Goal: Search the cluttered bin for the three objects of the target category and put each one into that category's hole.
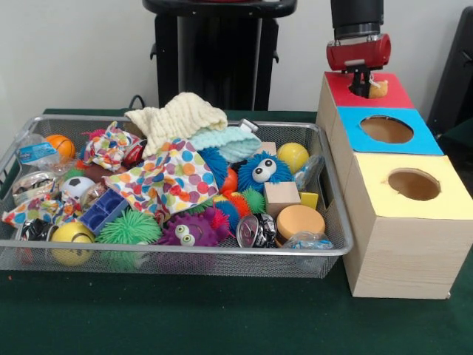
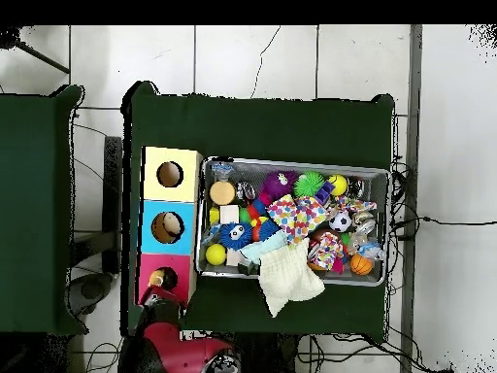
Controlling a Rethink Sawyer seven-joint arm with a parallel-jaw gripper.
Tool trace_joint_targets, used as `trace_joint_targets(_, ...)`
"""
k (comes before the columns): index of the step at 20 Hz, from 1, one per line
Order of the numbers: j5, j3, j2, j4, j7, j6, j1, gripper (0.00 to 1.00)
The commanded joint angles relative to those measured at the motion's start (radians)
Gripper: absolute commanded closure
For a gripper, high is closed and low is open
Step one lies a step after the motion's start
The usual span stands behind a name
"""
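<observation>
I see the gripper [image 1: 361,87] down over the red box's [image 1: 392,95] hole, tips at the hole's mouth. A small orange-tan object [image 1: 378,89] sits right at the tips, touching or just beside them; I can't tell if the gripper is closed on it or has let go, so its state is unclear to me. From overhead the arm covers part of the red box [image 2: 181,283], with the orange bit [image 2: 156,279] showing at the hole.

The blue box [image 1: 417,139] is next to the red one, the yellow box [image 1: 373,185] next to that, all three in a row along the side of the wire bin [image 1: 334,222], just beside it.

The bin is packed: a cream knit cloth [image 1: 177,117] hangs over the rim farthest from my front camera, a polka-dot cloth [image 1: 170,176] lies mid-bin, a blue fuzzy toy [image 1: 262,170] with eyes, a yellow ball [image 1: 293,155], a wooden block [image 1: 281,197] and a tan disc [image 1: 299,220] sit at the box end. All on the green table [image 1: 222,318].
</observation>
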Motion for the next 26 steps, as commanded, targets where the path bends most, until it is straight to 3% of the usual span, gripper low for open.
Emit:
trace_joint_targets(1,-0.05,0.022,0.287,0.064,0.037,0.154,0.181,1.0)
trace_joint_targets(9,-0.029,-0.029,0.371,0.022,0.033,0.092,0.221,1.0)
trace_joint_targets(15,0.131,-0.101,0.471,-0.022,0.06,-0.036,0.371,1.0)
trace_joint_targets(18,0.174,-0.104,0.519,-0.044,0.059,-0.035,0.384,1.0)
trace_joint_targets(21,0.145,-0.097,0.563,-0.072,0.046,-0.015,0.344,1.0)
trace_joint_targets(26,0.134,-0.122,0.586,-0.076,0.016,-0.041,0.356,1.0)
